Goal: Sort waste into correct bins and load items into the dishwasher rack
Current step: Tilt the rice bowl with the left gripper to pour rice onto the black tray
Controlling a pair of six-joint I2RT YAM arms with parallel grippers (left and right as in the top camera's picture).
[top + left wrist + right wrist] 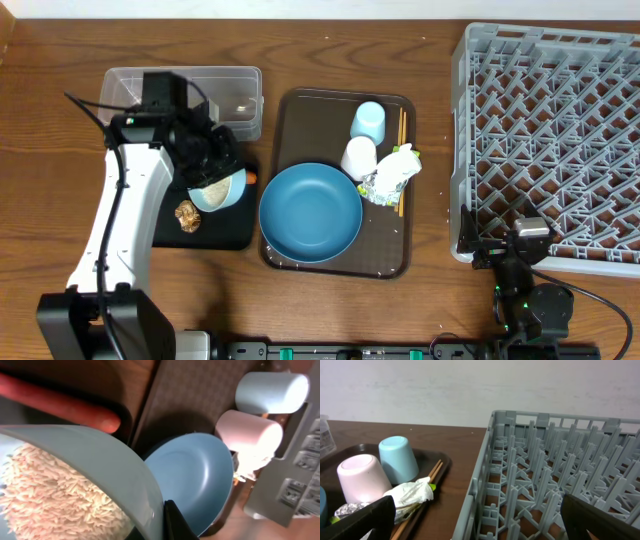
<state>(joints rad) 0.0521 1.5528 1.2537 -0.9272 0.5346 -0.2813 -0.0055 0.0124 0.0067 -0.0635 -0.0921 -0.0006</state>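
Note:
My left gripper (222,168) is shut on the rim of the small pale blue bowl (218,192), which holds white rice (55,490) and is tilted over the black tray (215,232). A brown food lump (188,213) lies on that tray, and the orange carrot (60,407) lies by its edge. The large dark blue bowl (310,212), white cup (359,158), pale blue cup (369,121), wrapper (390,175) and chopsticks (402,135) are on the brown serving tray (290,110). My right gripper (480,527) is open and empty at the front left corner of the grey rack (560,140).
The clear tub (225,85) stands behind the black tray, under my left arm. The rack fills the right side of the table. The right wrist view shows the cups, wrapper (412,492) and chopsticks (427,482) left of the rack wall (485,475).

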